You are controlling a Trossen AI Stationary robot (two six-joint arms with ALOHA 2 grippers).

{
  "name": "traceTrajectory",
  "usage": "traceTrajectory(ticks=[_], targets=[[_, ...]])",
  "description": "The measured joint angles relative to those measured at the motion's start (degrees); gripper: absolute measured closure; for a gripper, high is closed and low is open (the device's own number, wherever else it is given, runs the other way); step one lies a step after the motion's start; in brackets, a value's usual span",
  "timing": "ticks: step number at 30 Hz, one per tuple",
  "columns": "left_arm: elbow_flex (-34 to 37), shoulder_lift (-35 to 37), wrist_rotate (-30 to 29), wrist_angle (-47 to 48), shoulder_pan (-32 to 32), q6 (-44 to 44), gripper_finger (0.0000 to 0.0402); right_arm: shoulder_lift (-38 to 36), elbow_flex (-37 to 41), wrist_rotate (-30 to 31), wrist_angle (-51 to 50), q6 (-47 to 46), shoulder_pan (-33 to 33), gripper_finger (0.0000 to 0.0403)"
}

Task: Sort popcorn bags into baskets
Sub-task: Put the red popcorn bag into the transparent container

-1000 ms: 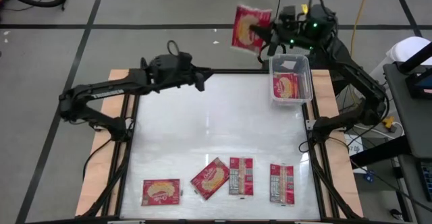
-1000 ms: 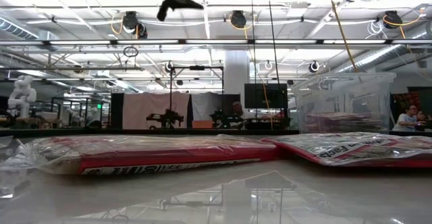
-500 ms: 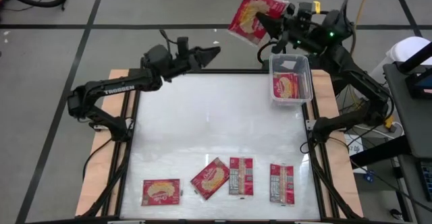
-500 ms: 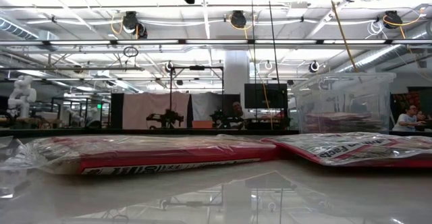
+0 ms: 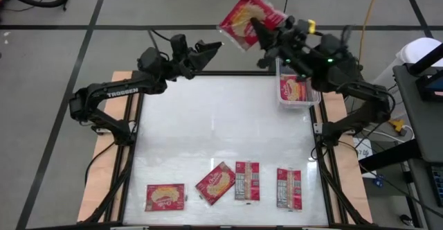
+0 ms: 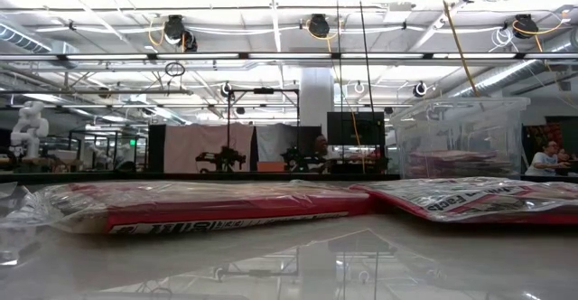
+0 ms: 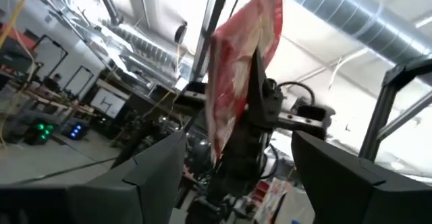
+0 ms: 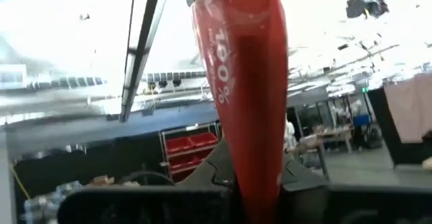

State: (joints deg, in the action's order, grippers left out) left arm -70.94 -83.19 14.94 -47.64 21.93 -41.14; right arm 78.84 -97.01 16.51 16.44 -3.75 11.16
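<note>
High above the table's far edge, my right gripper (image 5: 266,32) is shut on a red popcorn bag (image 5: 245,19) and holds it tilted, picture side up. In the right wrist view that bag (image 8: 243,82) stands edge-on between the fingers. My left gripper (image 5: 210,48) is open and points at the bag from the left, a short gap away. Seen from the left wrist, the held bag (image 7: 243,69) hangs ahead between wide-spread fingers (image 7: 155,163). The clear basket (image 5: 313,95) at the far right holds several bags (image 5: 293,90). Several bags lie along the near edge: (image 5: 166,197), (image 5: 217,183), (image 5: 247,180), (image 5: 289,187).
From the low view, two bags (image 6: 208,205) (image 6: 470,196) lie in the foreground, and the clear basket (image 6: 461,137) stands behind on the right. Both arms are raised off the table. A person sits in the room at far right.
My right arm swung the held bag leftward and tilted it. My left arm rose toward the bag and its fingers spread wider.
</note>
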Motion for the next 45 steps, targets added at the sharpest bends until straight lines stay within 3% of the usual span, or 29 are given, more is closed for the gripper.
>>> traceTrajectory(ticks=[5,11,17,20,24,29,35,39,45], targets=[[0.00,-0.41,-0.67,-0.27,-0.21,0.72,0.0139,3.85,0.07,-0.31,2.54,-4.56,-0.21,0.0391],[0.02,-0.37,-1.30,-3.84,0.25,1.78,0.0190,6.36,0.09,-3.08,6.09,-7.98,-0.17,0.0390],[0.02,-0.38,-0.95,-3.71,0.66,3.10,0.0312,6.31,0.02,-3.08,3.27,-10.13,0.78,0.0388],[0.04,-0.38,3.08,-2.67,2.15,2.42,0.0378,5.89,0.00,-3.02,0.82,-14.39,0.74,0.0388],[0.07,-0.38,10.14,-1.64,4.04,0.85,0.0373,4.89,0.00,-2.20,-3.68,-16.59,-0.64,0.0376],[0.09,0.75,16.63,1.12,7.91,-1.14,0.0378,2.65,0.02,1.77,-14.07,-21.17,-2.63,0.0326],[0.09,4.38,26.80,15.38,14.35,3.08,0.0383,-3.24,-0.02,2.89,-34.66,-28.95,-5.70,0.0261],[0.09,6.67,33.61,30.65,16.52,9.94,0.0380,-5.22,0.02,2.76,-48.44,-35.00,-8.27,0.0240],[0.09,9.40,35.01,57.68,14.26,26.07,0.0384,-6.19,0.04,2.93,-60.38,-39.28,-11.12,0.0236]])
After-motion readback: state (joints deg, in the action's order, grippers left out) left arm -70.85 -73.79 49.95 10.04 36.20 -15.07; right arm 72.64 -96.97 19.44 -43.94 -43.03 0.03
